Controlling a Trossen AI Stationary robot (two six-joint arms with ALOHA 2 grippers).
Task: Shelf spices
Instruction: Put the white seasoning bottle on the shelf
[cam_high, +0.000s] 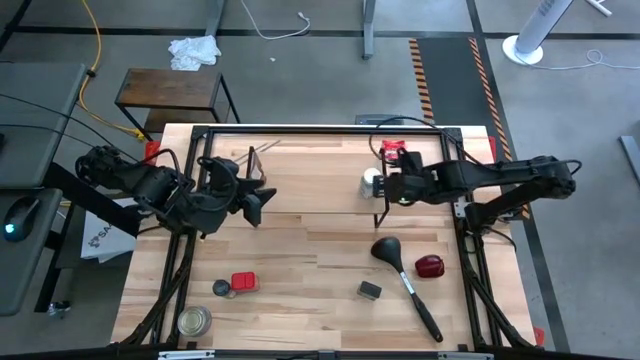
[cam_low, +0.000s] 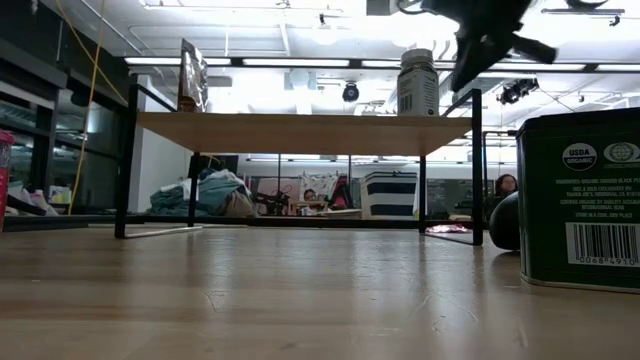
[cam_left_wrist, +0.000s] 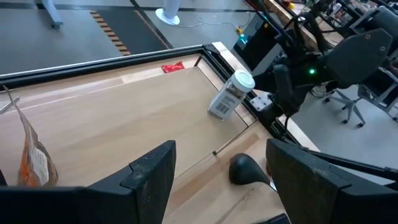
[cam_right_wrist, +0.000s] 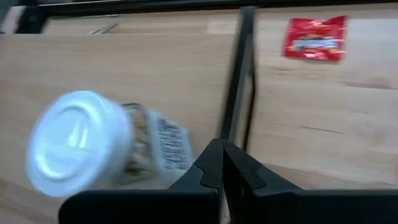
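Observation:
The shelf (cam_high: 300, 175) stands at the table's far middle. The white-capped jar (cam_high: 372, 181) stands upright on its plywood top near the right end, and it shows in the low view (cam_low: 418, 82). My right gripper (cam_right_wrist: 222, 163) is shut, close beside the jar (cam_right_wrist: 81, 146) on the jar's right. My left gripper (cam_high: 256, 202) is open and empty over the shelf's left part. The red square tin (cam_high: 243, 283), the dark-lidded jar (cam_high: 222, 288) and the small black box (cam_high: 369, 290) rest on the table near the front. A dark red bottle (cam_high: 429, 267) lies at the right. My right gripper has its shut fingers (cam_low: 458, 72) next to the white-capped jar's side, slanting down from the table's right. I cannot tell whether they touch it. The jar stands upright on the shelf top.
A black ladle (cam_high: 402, 268) lies on the table in front of the shelf's right end. A flat red packet (cam_right_wrist: 314, 37) lies right of the shelf, toward the back. A clear bag (cam_left_wrist: 31, 155) stands at the shelf's left end. A wide glass jar with a metal lid (cam_high: 193, 321) stands front left.

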